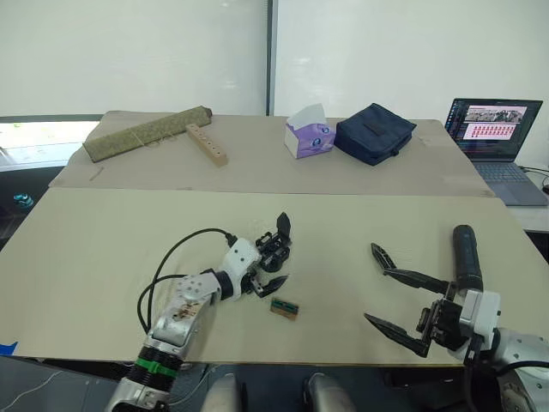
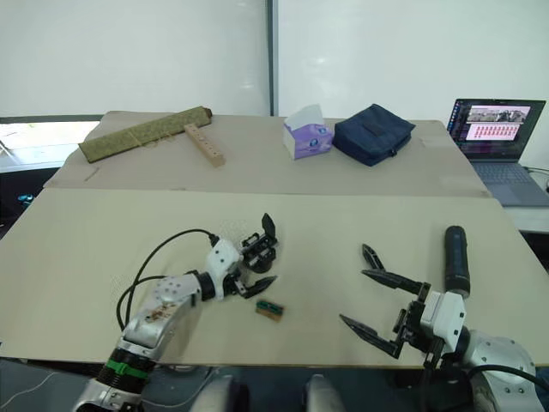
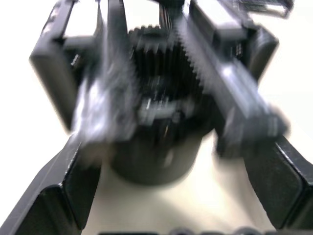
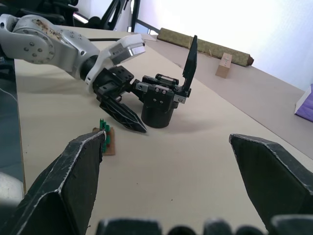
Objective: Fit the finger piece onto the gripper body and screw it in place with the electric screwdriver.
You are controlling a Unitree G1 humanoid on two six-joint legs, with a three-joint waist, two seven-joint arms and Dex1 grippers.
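The gripper body stands on its round base on the near table, its pointed black finger sticking up. My left gripper is open around it, one finger on each side of the base with small gaps in the left wrist view. The finger piece lies flat on the table just beyond the upper fingertip of my right gripper, which is open wide and holds nothing. The electric screwdriver lies just beyond my right wrist.
A small green-and-brown block lies just in front of the left gripper. On the far table are a rolled mat, a wooden block with holes, a tissue box and a dark bag; a laptop stands far right.
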